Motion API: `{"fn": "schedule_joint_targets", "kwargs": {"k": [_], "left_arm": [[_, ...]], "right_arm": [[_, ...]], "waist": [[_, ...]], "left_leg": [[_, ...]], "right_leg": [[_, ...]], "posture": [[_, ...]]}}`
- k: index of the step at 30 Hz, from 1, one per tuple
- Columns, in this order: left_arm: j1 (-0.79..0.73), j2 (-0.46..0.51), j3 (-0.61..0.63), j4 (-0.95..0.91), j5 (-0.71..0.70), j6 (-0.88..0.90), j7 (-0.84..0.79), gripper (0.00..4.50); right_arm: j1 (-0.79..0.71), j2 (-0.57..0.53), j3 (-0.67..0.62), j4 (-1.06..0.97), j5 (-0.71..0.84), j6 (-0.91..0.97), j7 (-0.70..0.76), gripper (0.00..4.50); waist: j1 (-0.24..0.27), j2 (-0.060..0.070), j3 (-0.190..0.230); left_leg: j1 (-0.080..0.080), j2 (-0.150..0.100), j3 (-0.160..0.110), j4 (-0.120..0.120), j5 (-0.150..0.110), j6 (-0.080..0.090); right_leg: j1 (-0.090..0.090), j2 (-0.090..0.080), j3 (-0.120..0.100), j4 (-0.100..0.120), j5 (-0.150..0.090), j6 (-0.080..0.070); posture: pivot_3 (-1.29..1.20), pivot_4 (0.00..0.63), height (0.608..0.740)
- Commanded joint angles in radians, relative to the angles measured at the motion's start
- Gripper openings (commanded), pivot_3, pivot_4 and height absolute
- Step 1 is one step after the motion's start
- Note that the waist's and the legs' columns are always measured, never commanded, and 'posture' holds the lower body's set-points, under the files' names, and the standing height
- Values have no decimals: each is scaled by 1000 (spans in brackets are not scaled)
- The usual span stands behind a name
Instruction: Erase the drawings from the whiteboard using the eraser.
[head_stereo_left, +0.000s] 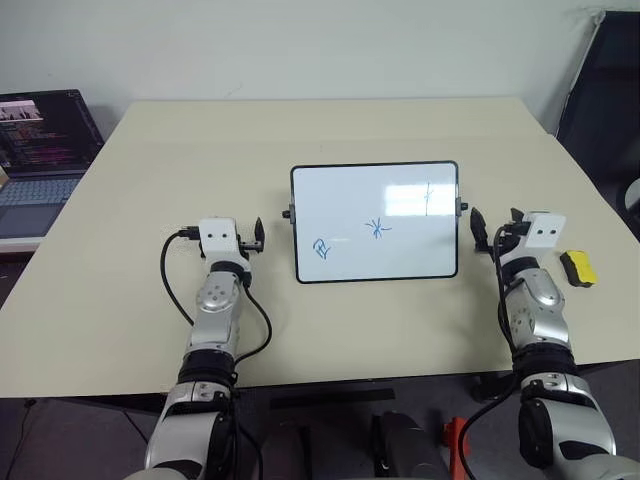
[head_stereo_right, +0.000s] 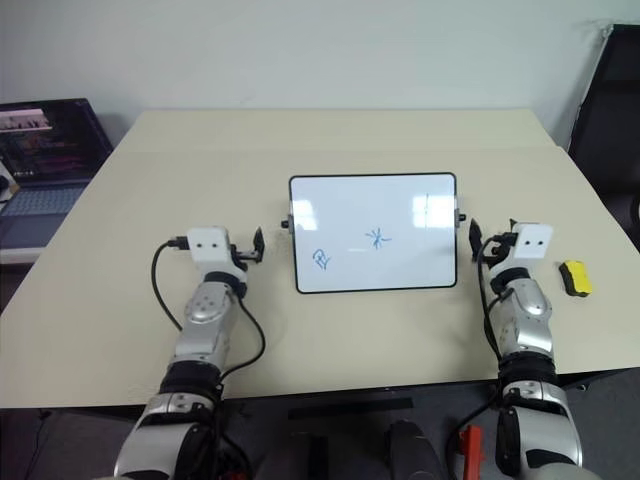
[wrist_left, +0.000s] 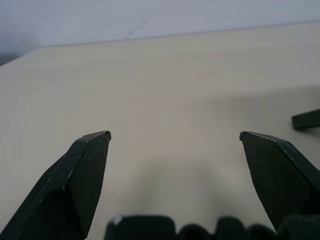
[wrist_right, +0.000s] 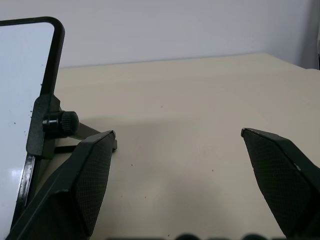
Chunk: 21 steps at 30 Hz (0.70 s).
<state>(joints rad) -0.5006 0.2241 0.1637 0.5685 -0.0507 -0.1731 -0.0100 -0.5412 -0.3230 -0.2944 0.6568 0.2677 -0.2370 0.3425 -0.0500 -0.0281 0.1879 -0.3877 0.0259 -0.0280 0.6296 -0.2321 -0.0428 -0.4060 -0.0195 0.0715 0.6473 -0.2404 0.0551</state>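
eraser (head_stereo_left: 579, 268): on the table (head_stereo_left: 120, 240), right of the right gripper (head_stereo_left: 496, 232), untouched | right fingers spread, empty, just right of the whiteboard (head_stereo_left: 375, 221) | left gripper (head_stereo_left: 259, 238) spread, empty, left of board | drawings (head_stereo_left: 377, 228) unerased | laptop (head_stereo_left: 40, 160) far left

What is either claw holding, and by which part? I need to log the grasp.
Nothing: left claw and right claw are open; the eraser lies untouched.

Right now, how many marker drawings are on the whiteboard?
3. On the whiteboard: a loop at the lower left, a star near the middle, and a thin cross-like line at the upper right.
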Motion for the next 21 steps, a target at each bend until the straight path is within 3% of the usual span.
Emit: {"fn": "schedule_joint_targets", "kwargs": {"k": [1,21], "left_arm": [[-3,6,5,-39,4,1,6,4500],[36,16,27,-136,-35,55,-13,4500]], "right_arm": [[-5,-8,-14,-20,15,-10,10,4422],[-22,-44,-46,53,58,10,59,4422]], "waist": [[0,0,0],[0,0,0]], "left_leg": [[0,0,0,0,0,0],[0,0,0,0,0,0]], "right_leg": [[0,0,0,0,0,0],[0,0,0,0,0,0]], "posture": [[0,150,740],[0,150,740]]}}
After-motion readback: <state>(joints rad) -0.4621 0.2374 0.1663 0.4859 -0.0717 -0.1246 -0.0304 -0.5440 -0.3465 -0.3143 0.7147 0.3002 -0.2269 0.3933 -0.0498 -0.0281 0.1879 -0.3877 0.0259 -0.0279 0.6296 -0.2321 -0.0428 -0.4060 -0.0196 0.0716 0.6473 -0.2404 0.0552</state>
